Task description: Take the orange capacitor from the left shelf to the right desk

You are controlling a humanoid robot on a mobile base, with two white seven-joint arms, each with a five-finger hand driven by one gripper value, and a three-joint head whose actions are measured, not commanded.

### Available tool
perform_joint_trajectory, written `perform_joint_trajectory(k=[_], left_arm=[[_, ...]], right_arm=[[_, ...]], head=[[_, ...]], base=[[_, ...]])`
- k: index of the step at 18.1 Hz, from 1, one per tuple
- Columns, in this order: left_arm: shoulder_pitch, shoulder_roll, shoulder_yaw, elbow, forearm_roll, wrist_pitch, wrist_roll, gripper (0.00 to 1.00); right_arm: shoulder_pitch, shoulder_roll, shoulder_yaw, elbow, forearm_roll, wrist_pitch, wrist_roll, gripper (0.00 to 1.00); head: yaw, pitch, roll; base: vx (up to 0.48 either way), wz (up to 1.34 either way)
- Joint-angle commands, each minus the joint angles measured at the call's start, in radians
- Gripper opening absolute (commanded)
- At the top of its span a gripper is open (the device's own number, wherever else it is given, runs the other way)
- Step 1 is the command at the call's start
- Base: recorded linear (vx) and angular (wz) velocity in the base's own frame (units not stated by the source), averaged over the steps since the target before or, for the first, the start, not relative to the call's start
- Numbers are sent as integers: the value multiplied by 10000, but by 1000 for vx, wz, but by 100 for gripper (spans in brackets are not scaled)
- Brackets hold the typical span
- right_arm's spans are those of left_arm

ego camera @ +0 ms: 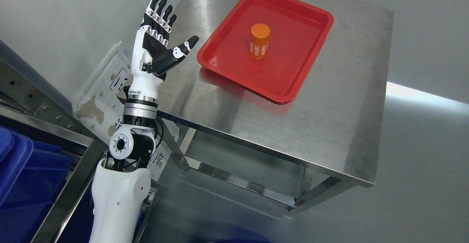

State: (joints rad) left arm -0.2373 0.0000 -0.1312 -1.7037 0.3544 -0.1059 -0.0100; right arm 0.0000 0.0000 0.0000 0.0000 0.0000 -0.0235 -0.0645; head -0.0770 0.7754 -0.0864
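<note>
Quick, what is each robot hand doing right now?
Left robot hand: open, fingers spread, holding nothing.
Right robot hand: not in view.

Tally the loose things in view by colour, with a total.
Orange: 1, the capacitor, upright in the tray
Red: 1, the tray on the steel desk
Blue: at least 2, the bins at lower left
Total: at least 4
The left hand is open and holds nothing.

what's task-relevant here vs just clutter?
Job:
- orange capacitor, upright in the red tray
- steel desk under the tray
- left hand, open, empty, raised left of the tray

Lying about:
- blue bins on the shelf, lower left
- white panel against the wall
</note>
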Motion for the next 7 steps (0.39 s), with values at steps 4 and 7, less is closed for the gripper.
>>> perform_joint_trajectory(k=[4,7], left_arm=[[241,175,-115,-175,-1,1,-7,100],[241,175,-115,-175,-1,1,-22,100]], right_arm=[[215,-175,-123,-175,61,5,1,100],[215,-175,-123,-175,61,5,1,100]], head=[[0,0,0],[0,0,0]], base=[[0,0],[0,0]])
